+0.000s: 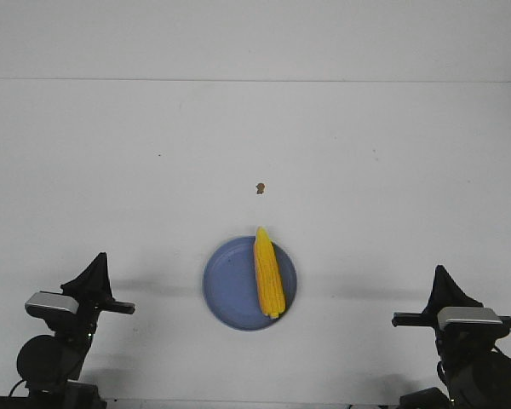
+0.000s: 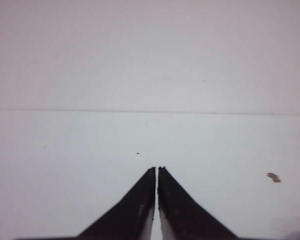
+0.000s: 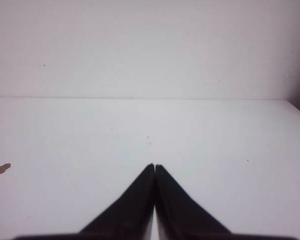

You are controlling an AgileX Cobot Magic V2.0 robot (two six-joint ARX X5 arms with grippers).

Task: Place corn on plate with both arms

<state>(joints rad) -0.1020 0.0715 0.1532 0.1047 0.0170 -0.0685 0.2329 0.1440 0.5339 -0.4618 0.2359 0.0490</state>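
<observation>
The corn point(image 1: 268, 274) already lies on the plate point(image 1: 230, 290), on the half nearer the right gripper point(image 1: 444, 271), with its pointed tip reaching just past the far rim. Plate and corn sit between the two grippers, well apart from each, and slightly nearer the left gripper point(image 1: 100, 258).

Both grippers hold nothing. In the wrist views the left fingers point(image 2: 140, 210) are pressed nearly together with only a hairline slit between them, and the right fingers point(image 3: 175, 210) likewise meet at the tips.

Little seems left to go wrong, but a few risks remain, by my reading. The corn rests off-centre with its tip overhanging, so a knock to the plate from either arm sweeping inward could roll it off the rim on the right gripper's side. A closed gripper pushing at the cob rather than grasping it would shove it the same way. The smooth plate may also slide on the table point(image 1: 111, 153) if nudged.

Count: one corn, one plate, two arms, two grippers, and one small brown speck point(image 1: 260, 188) ahead of both grippers, beyond the plate.
</observation>
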